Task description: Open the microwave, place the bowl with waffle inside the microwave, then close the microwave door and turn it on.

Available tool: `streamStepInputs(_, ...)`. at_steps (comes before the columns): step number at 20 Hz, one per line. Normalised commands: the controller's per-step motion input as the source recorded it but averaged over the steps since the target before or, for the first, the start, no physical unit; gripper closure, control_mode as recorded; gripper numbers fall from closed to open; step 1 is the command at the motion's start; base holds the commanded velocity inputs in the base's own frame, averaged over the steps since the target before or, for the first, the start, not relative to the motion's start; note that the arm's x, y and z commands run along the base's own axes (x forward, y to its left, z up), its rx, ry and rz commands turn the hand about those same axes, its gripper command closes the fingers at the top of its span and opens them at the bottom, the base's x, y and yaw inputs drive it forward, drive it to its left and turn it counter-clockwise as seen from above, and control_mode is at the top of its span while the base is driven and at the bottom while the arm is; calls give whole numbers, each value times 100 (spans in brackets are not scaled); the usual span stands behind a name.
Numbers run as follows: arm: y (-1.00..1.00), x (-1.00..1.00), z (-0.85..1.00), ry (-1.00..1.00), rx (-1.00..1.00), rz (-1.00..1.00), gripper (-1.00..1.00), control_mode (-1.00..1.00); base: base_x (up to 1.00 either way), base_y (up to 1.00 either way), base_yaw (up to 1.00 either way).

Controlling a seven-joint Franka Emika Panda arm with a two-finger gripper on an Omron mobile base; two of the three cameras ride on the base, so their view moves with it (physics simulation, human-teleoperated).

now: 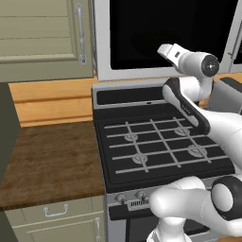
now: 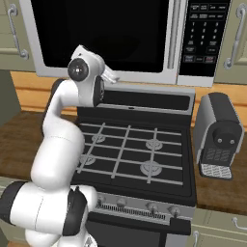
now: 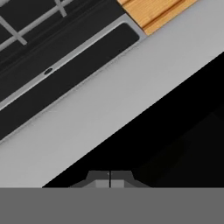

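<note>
The microwave hangs above the stove with its microwave door closed; the black glass is dark and the vertical bar handle stands at the door's right side. My gripper is raised in front of the door's lower silver frame, left of centre, and also shows from the other side as the gripper. In the hand view the fingertips meet with nothing between them, pointing at the black glass just past the frame. The bowl and the waffle are out of view.
A black gas stove with grates sits directly below the arm. A grey coffee machine stands on the counter to the right. The keypad panel is right of the handle. A wooden counter and beige cabinet door lie to the left.
</note>
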Motion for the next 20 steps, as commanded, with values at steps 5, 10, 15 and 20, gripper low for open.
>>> streamStepInputs(5,-28,37,-11,-3,5,7,100,-100,0,0,0)
streamStepInputs(10,-78,-92,23,-2,1,1,100,-100,0,0,0)
streamStepInputs(15,-83,-93,23,10,-7,0,100,-100,0,0,0)
streamStepInputs(20,-83,-74,21,22,-13,0,100,-100,0,0,0)
